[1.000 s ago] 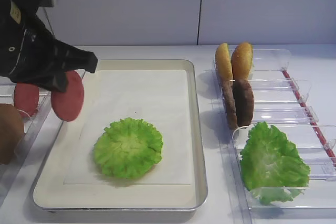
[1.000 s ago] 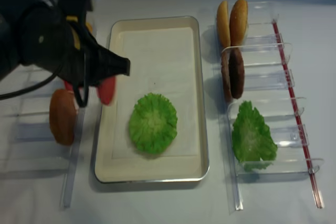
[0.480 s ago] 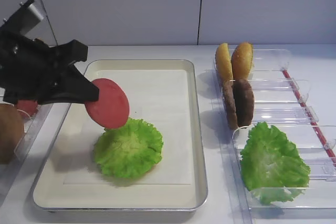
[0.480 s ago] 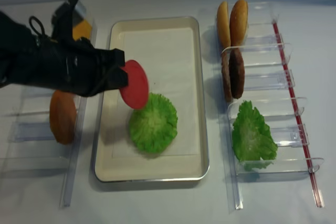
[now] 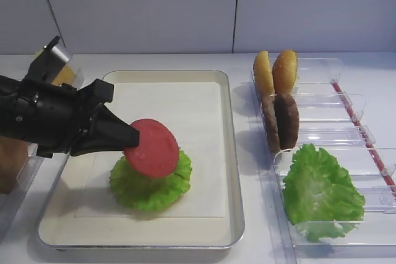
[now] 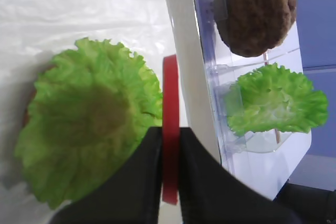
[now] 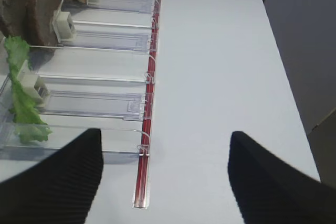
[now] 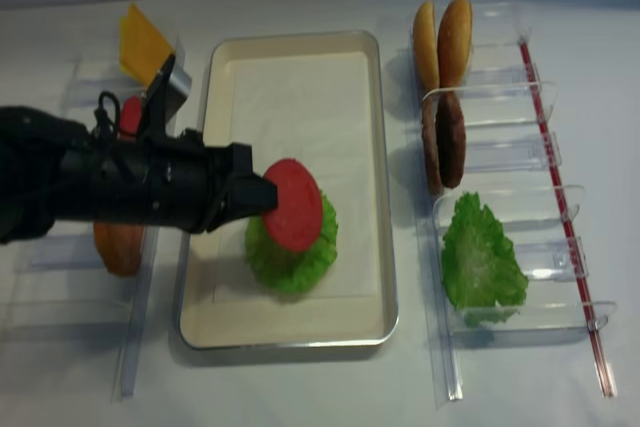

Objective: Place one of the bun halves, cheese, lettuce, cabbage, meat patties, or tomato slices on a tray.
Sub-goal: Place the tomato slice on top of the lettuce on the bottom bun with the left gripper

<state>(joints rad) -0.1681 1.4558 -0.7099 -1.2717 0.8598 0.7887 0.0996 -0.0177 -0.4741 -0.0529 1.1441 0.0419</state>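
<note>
From the front high view, the black left gripper (image 5: pixel 127 137) pinches the edge of a flat round red tomato slice (image 5: pixel 151 148), held tilted over a ruffled green lettuce leaf (image 5: pixel 150 180) that lies on the large silver metal tray lined with white paper (image 5: pixel 226 153). Whether the slice already touches the leaf is hard to judge here. Right of the tray, clear plastic bins (image 5: pixel 322 100) hold two golden-tan bun halves (image 5: pixel 276 71) on edge, two dark brown meat patties (image 5: pixel 280 120) and a second green leaf (image 5: pixel 320 191). A brown round item at the left edge is cut off.

The right wrist view shows only the two dark fingers (image 7: pixel 52 182) of the right gripper (image 7: pixel 165 179), spread wide with nothing between them, over white table beside the bins.

The left wrist view shows the slice edge-on, clamped between both fingers, just over the leaf's right rim.

The overhead view adds a thin yellow cheese square (image 8: pixel 143 43) at upper left; the arm hides much of the left bins.
</note>
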